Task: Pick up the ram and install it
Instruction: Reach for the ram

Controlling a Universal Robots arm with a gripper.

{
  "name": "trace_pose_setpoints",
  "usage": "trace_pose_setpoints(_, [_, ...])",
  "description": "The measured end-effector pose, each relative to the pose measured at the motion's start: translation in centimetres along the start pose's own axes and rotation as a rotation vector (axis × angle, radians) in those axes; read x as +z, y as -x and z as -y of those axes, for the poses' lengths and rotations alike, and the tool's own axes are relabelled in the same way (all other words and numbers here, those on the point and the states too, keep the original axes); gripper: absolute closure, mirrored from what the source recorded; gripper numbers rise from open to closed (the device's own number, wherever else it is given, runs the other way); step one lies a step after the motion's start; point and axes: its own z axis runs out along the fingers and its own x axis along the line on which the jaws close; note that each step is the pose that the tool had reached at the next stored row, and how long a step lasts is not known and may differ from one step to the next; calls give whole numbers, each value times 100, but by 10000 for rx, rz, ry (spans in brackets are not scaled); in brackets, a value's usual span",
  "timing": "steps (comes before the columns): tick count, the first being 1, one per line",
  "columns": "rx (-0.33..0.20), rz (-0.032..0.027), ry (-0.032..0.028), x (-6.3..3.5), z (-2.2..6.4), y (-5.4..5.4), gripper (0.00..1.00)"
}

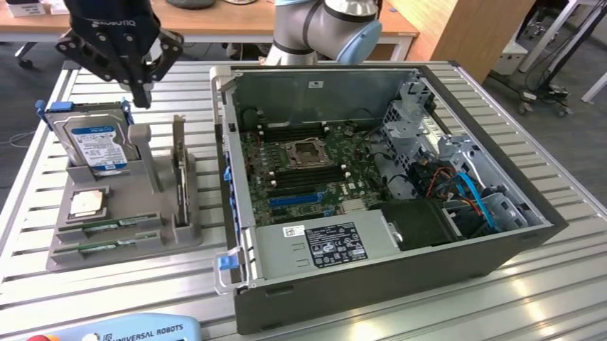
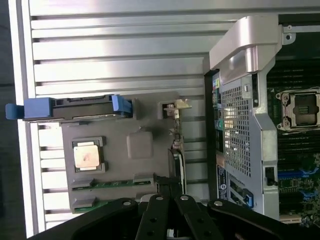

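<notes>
Two green ram sticks lie flat in the slots of a grey holder (image 1: pixel 142 234) on the exterior view's left: one ram stick (image 1: pixel 106 226) and a second (image 1: pixel 95 247) nearer the front edge. In the wrist view the same ram sticks (image 2: pixel 116 183) (image 2: pixel 93 204) lie just beyond my black finger linkages. My gripper (image 1: pixel 141 98) hangs high above the back of the holder, to the right of the hard drive (image 1: pixel 95 142). It is shut with nothing between its fingers, as the wrist view's gripper (image 2: pixel 170 189) also shows.
An open computer case (image 1: pixel 379 234) lies to the right with its motherboard (image 1: pixel 303 163) and empty processor socket (image 1: pixel 305 150) exposed. The holder also carries a silver processor chip (image 1: pixel 87 203) and an upright expansion card (image 1: pixel 178 167). A teach pendant (image 1: pixel 124 330) lies at the front.
</notes>
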Motion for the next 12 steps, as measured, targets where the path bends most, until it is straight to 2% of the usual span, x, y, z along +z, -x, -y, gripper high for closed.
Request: trace_pose_setpoints(12, [2, 0, 0, 25, 32, -412, 90])
